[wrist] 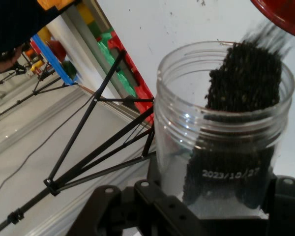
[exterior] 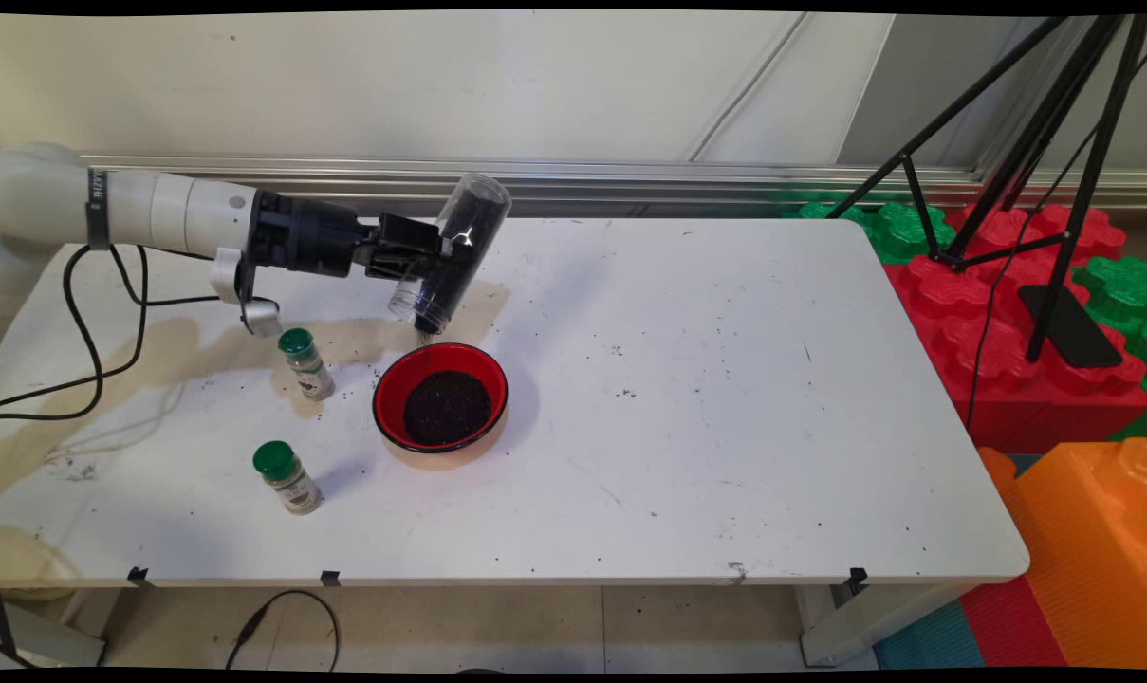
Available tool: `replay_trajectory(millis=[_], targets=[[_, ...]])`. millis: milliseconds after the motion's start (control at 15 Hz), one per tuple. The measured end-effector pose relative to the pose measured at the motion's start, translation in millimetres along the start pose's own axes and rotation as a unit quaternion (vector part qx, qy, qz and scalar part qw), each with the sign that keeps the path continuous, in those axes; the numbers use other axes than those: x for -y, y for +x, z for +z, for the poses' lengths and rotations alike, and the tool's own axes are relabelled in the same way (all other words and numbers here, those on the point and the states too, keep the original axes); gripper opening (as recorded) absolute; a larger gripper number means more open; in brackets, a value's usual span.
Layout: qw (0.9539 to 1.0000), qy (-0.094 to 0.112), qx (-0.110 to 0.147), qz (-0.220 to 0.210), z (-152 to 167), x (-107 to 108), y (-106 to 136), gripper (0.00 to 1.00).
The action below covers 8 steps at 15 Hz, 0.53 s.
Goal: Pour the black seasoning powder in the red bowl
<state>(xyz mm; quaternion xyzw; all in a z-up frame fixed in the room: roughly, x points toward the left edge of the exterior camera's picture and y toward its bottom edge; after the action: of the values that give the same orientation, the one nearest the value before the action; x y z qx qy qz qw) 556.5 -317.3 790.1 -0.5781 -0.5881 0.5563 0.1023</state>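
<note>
I've got the clear plastic jar of dark granules [exterior: 452, 254] tipped mouth-down in the air, above and just beyond the far-left rim of the red round bowl with a black outer wall [exterior: 387, 391]. The black two-finger gripper [exterior: 437, 250] is pinching the jar across its body, fingers clamped on either side. A thin stream of grains is falling from the mouth, and a dark mound [exterior: 447, 407] sits in the bowl already.

In the hand view the granules [wrist: 246, 78] slide along one side of the jar toward the threaded mouth [wrist: 221, 123], with the bowl's red edge [wrist: 285, 14] just showing in the top right corner. My judgement: the mouth looks close to the bowl's far rim rather than over its centre, so I'd keep the tilt gentle and the stream narrow, and favour the near side so grains don't land on the white table [exterior: 687, 398], which is already speckled with strays.

Left of the bowl stand two small spice shakers with green caps, one [exterior: 306, 364] farther, one [exterior: 287, 477] nearer, both well apart from the jar.

Writing: the jar carries a white printed date, "2023/10/27" [wrist: 231, 173]. The shakers' labels are too small to read.
</note>
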Motion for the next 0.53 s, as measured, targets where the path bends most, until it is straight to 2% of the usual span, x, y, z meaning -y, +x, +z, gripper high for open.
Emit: replay_trajectory(millis=[533], targets=[[0.9991,0.005,-0.001,0.043,2.0,4.5,2.2,0.00]])
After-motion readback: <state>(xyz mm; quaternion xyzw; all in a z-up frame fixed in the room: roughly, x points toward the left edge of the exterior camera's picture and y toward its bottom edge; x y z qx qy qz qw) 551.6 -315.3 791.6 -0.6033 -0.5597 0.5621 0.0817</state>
